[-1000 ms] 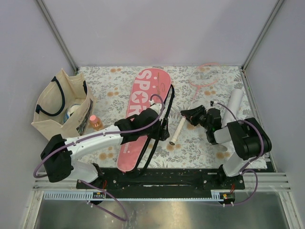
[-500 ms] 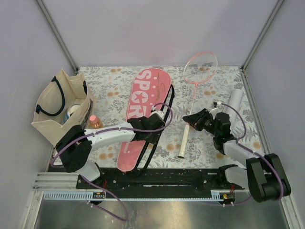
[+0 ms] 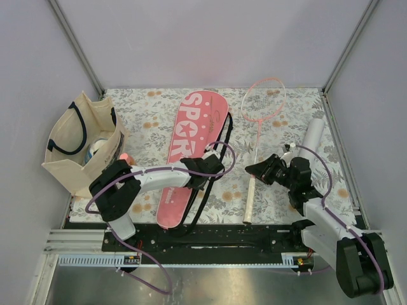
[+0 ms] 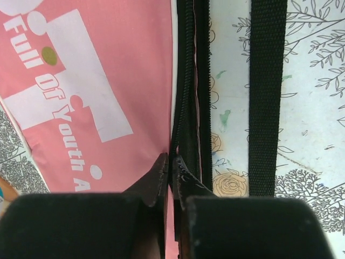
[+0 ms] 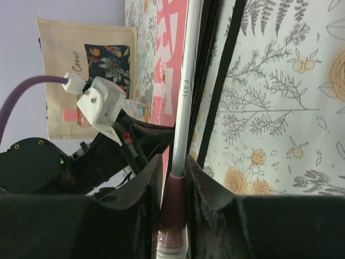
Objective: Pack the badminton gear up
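Left gripper [image 4: 171, 164] has closed, pinching cover [image 4: 81, 81] edge.

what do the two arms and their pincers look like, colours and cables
The left arm and right arm have white tubular links between bulky black joints, each trailed by a thin purple cable. The left pincer and right pincer each have two matte black fingers tapering toward the tips. No markings are readable.
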Available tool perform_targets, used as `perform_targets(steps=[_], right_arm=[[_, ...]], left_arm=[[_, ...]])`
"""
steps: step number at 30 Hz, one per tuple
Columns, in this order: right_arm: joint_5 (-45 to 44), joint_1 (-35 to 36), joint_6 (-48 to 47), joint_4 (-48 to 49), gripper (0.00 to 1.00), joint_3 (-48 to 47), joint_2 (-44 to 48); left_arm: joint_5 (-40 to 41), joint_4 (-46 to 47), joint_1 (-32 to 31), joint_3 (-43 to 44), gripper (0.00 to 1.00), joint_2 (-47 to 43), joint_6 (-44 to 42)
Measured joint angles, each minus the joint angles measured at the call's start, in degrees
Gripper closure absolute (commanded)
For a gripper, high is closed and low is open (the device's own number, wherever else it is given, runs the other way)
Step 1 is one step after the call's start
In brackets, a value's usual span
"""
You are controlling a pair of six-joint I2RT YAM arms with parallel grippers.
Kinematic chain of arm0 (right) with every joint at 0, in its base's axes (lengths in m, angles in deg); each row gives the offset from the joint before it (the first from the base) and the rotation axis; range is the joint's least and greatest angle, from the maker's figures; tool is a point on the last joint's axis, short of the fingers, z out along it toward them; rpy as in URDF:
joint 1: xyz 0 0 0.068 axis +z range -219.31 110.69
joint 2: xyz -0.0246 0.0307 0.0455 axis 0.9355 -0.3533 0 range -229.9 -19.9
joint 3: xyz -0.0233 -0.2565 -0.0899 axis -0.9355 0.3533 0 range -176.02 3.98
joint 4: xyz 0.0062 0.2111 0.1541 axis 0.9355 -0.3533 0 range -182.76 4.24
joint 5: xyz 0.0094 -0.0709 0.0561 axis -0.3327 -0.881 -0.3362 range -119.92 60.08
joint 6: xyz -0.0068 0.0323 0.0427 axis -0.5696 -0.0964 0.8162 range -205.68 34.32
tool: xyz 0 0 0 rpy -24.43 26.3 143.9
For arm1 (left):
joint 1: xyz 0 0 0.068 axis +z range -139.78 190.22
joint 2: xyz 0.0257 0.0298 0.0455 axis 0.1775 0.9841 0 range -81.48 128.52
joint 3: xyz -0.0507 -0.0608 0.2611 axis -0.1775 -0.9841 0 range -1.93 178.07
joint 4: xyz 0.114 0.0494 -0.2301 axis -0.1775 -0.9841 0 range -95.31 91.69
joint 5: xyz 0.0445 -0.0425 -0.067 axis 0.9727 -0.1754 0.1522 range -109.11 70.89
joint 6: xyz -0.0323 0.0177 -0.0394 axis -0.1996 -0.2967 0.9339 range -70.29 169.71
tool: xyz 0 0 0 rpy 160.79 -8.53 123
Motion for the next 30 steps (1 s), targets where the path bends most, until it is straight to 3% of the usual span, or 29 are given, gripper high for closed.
perform_targets(steps=[6, 18, 25, 30], right_arm=[[3.43, 0.02, 0.42, -5.20, 1.00, 0.17, 3.06], [10.86, 0.02, 0.61, -20.87, 1.00, 0.07, 14.56], [15.06, 0.02, 4.04, -22.29, 1.00, 0.17, 21.11], [16.83, 0.02, 5.66, -22.67, 1.00, 0.17, 20.92]], left_arm=[[-1.05, 0.35, 0.74, 0.46, 1.00, 0.04, 0.66], [-18.10, 7.43, 11.91, 2.58, 1.00, -5.99, 8.31], [-24.74, 10.58, 12.11, 2.84, 1.00, -7.30, 11.34], [-26.75, 11.85, 12.11, 2.84, 1.00, -8.50, 12.79]])
